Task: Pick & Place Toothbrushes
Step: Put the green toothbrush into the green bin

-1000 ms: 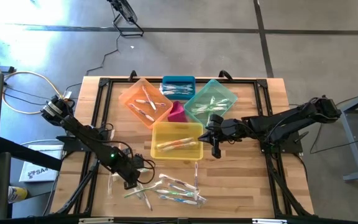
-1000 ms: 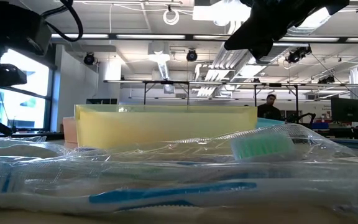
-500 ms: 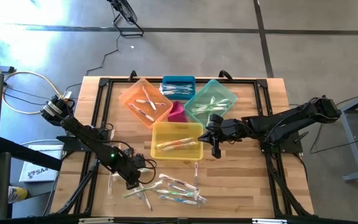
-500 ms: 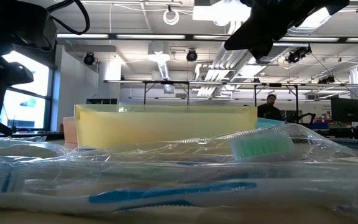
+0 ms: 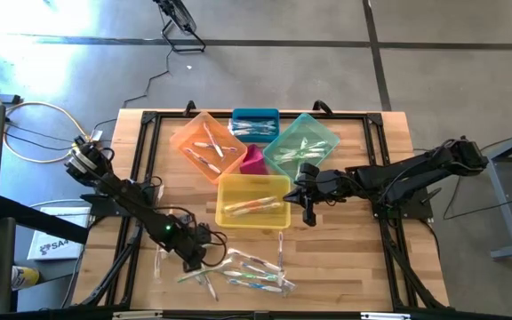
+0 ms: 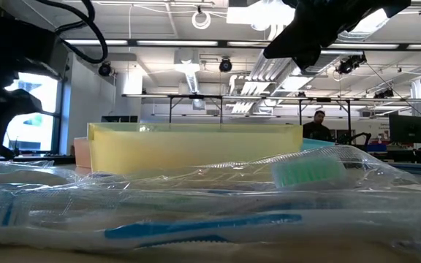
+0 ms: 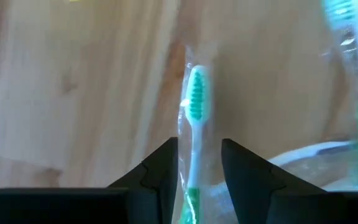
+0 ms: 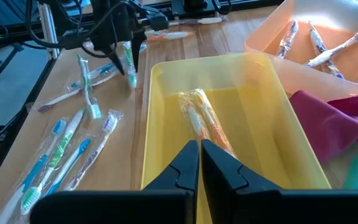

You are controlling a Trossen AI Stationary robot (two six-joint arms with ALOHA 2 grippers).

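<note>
- Down at the left gripper (image 7: 196,180), my two dark fingers stand narrowly apart, one on either side of a green-bristled toothbrush (image 7: 194,134) in its clear wrapper. The handle runs between the tips; whether the pads actually press it I cannot tell, and it looks flat on the wood, not lifted.
- In the high view that gripper (image 5: 198,260) sits low at the left edge of the loose pile of toothbrushes (image 5: 254,272) near the table's front.
- Right gripper (image 8: 200,163): fingers pressed together, nothing between them, hanging over the right rim of the yellow bin (image 5: 252,201).
- Done, as I judge it: the yellow bin holds a few orange-accented brushes, the orange bin (image 5: 208,145) several, the teal bin (image 5: 302,145) a bunch, the blue bin (image 5: 255,124) some.
- Left: roughly a dozen brushes on the table, several overlapping, plus one lying apart just below the yellow bin.
- Room: bare wood between pile and yellow bin, enough for a lift and carry. The bins crowd each other at the back with a magenta cloth (image 5: 253,162) wedged between them. The right arm near the yellow bin's right side narrows my approach there.
- The front table edge is close behind the pile; slippery wrappers could slide off.
</note>
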